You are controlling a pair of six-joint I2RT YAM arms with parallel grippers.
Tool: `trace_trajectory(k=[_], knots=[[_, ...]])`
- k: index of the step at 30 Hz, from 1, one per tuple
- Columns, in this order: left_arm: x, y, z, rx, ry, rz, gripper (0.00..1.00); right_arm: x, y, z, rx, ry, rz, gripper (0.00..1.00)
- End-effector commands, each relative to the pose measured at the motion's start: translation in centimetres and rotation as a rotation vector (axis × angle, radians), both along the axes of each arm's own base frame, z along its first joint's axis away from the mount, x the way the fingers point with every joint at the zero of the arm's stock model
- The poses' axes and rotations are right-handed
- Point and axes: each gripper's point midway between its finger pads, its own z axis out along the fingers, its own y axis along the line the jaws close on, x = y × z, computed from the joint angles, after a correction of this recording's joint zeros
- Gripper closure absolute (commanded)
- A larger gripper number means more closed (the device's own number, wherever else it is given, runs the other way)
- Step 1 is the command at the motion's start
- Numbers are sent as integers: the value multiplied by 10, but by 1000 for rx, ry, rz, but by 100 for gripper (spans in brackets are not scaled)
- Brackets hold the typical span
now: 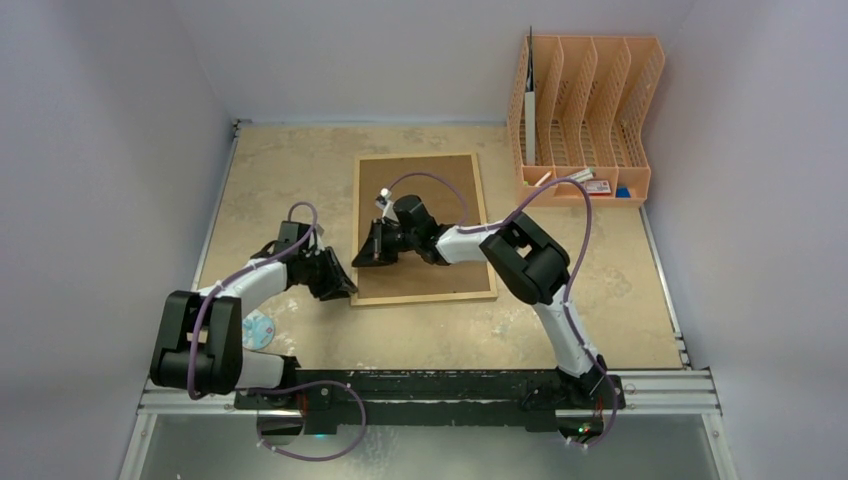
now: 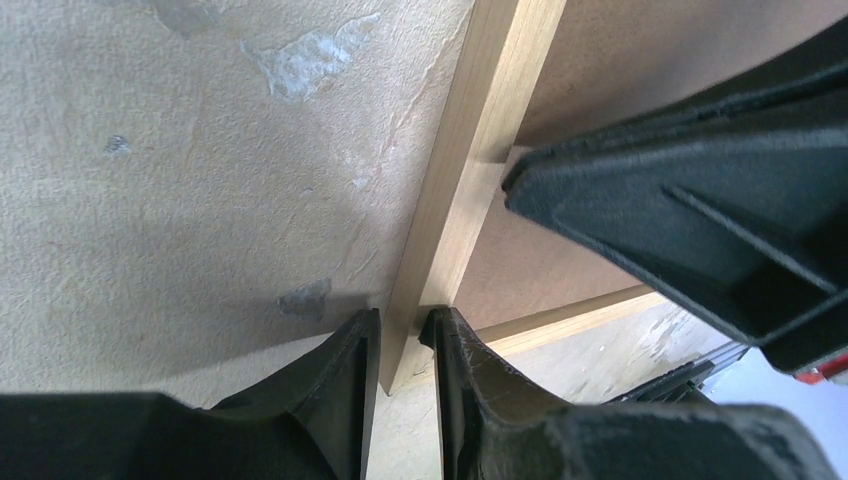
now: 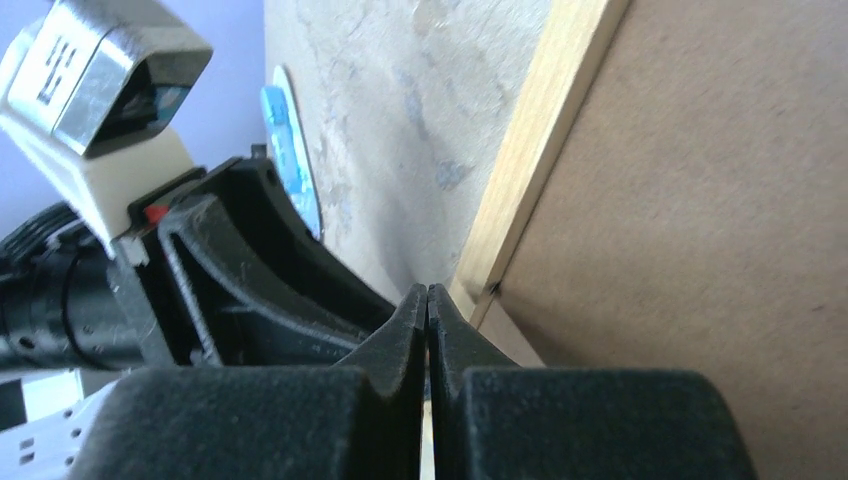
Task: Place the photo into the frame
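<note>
The frame [image 1: 430, 200] lies face down in the middle of the table, brown fibreboard back up, with a thin light-wood border [image 2: 480, 130]. My left gripper [image 1: 345, 290] is at the frame's near-left corner. In the left wrist view its fingers [image 2: 400, 325] are part open on either side of the wood border. My right gripper [image 1: 362, 258] is shut and empty, its tips [image 3: 428, 292] at the frame's left border just beside the fibreboard back [image 3: 700, 200]. The photo is not in view.
An orange file organiser [image 1: 585, 110] stands at the back right with small items in front of it. A blue-and-white disc [image 1: 258, 330] lies by the left arm and also shows in the right wrist view [image 3: 290, 150]. The two grippers are very close together.
</note>
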Motion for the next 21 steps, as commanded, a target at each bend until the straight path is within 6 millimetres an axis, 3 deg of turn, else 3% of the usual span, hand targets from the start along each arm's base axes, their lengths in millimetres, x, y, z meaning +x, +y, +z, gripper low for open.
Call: trace_trajectory(k=[1,21], knots=[[-6,12,-15,74,51,27,72,15,5,-3,-44,-40,-30,100],[-6,20,-18,121,69,48,73,1,-23,-49,-223,18,-34,100]])
